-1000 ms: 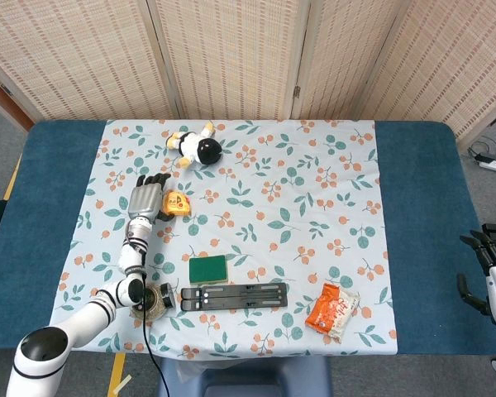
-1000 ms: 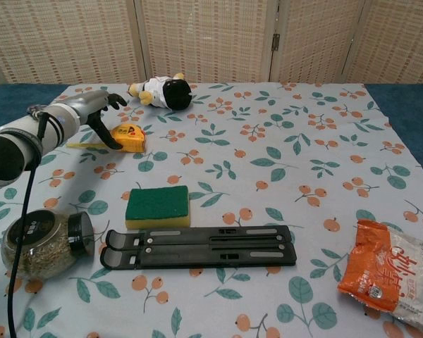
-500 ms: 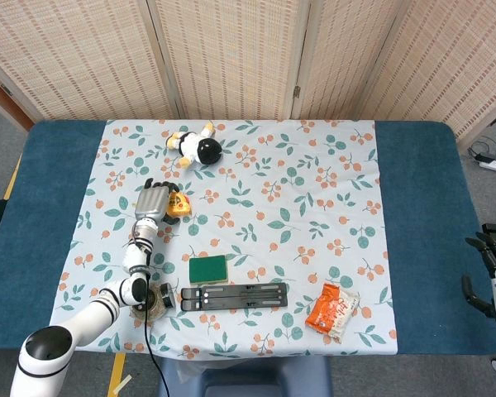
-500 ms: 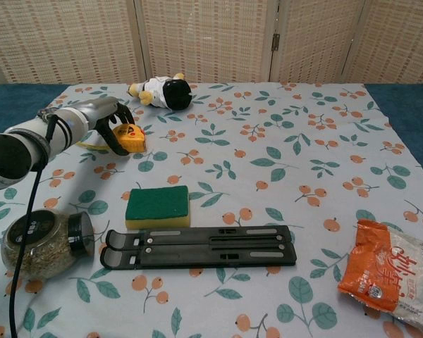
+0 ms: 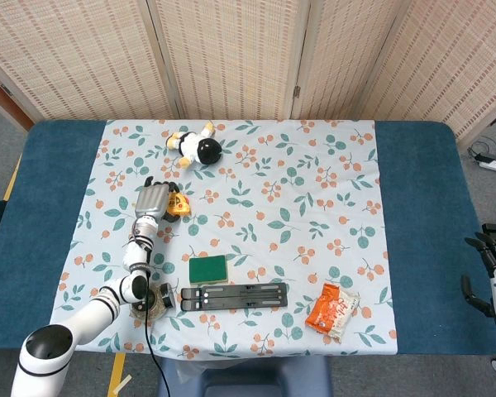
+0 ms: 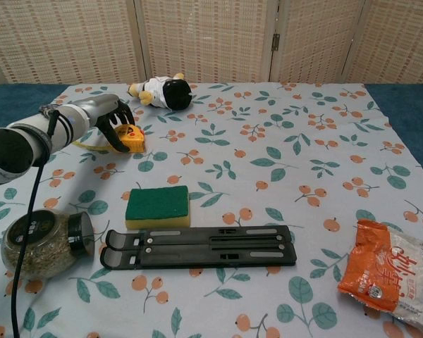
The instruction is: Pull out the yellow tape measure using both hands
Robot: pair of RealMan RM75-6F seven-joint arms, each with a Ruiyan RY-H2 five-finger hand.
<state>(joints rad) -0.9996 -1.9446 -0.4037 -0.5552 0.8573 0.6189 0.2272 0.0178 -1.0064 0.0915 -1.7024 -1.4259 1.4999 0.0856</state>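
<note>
On the far-left part of the floral tabletop [image 5: 314,157], my left hand [image 5: 151,201] sits over the yellow tape measure [image 6: 132,136], fingers [image 6: 116,123] curled down around it; can't tell if the grip is firm. My right hand [image 5: 494,273] hangs off the tabletop's right edge, fingers apart, holding nothing. Plush toy [image 6: 162,90] lies just beyond the tape measure.

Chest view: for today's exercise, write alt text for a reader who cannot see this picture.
The robot's left hand curls over a yellow tape measure at the far left of a floral tablecloth. Nearer the camera lie a green sponge, a black folding stand, a jar and an orange snack packet; a plush toy lies at the back.
</note>
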